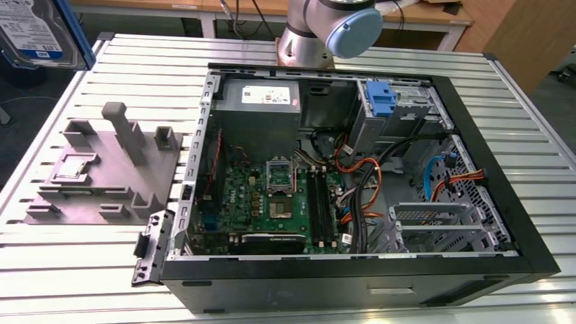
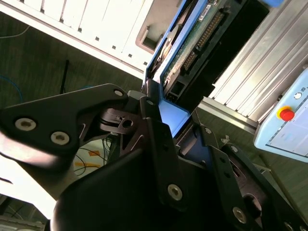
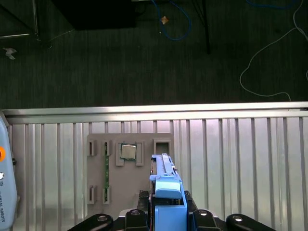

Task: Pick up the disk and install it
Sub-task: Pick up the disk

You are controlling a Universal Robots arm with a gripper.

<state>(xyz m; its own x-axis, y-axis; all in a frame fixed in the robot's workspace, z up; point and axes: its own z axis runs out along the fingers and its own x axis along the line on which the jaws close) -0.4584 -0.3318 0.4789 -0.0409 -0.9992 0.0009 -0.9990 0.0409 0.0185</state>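
Observation:
The disk (image 1: pixel 34 30) hangs in the air at the exterior view's upper left, beyond the table's edge, its white-and-blue label facing the camera and a blue frame along its side. In the first wrist view the disk (image 3: pixel 167 190) stands edge-on above the grey fixture (image 3: pixel 98 168), blue carrier uppermost. My gripper (image 3: pixel 168 214) is shut on the disk, with one black finger (image 3: pixel 137 217) on each side. The second wrist view shows the disk's (image 2: pixel 195 41) green circuit board and connector, with the gripper (image 2: pixel 166 118) clamped on its blue frame.
An open computer case (image 1: pixel 468 135) lies on the slatted metal table (image 1: pixel 135 61), with a blue bracket (image 1: pixel 382 101) upright in its drive bay. A grey fixture (image 1: pixel 99 169) sits beside the case and holds a small silver chip (image 3: pixel 128 151). A pendant's red button (image 2: pixel 287 114) shows nearby.

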